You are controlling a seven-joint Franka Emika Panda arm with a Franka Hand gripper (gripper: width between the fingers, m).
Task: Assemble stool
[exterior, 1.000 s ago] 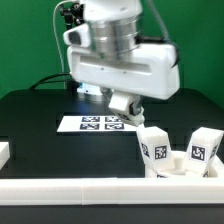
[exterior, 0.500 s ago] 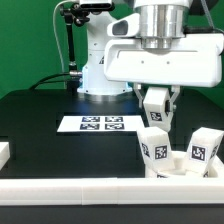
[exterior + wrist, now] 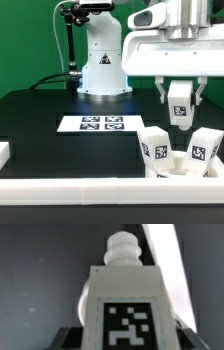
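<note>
My gripper (image 3: 180,98) hangs in the air at the exterior view's right, shut on a white stool leg (image 3: 180,110) that carries a marker tag. The leg points down, just above the round seat (image 3: 178,167). In that seat two other tagged legs lean outward, one on the left (image 3: 155,146) and one on the right (image 3: 203,149). In the wrist view the held leg (image 3: 122,291) fills the middle, its tag facing the camera and its knobbed tip (image 3: 122,249) pointing away. The dark fingers (image 3: 70,338) flank its sides.
The marker board (image 3: 100,123) lies flat on the black table near the middle. A long white border rail (image 3: 90,190) runs along the front, with a short piece (image 3: 5,152) at the exterior view's left. The robot base (image 3: 100,60) stands behind.
The arm has swung toward the exterior view's right with the leg held in it, from over the marker board to above the seat. The leg now hangs more upright.
</note>
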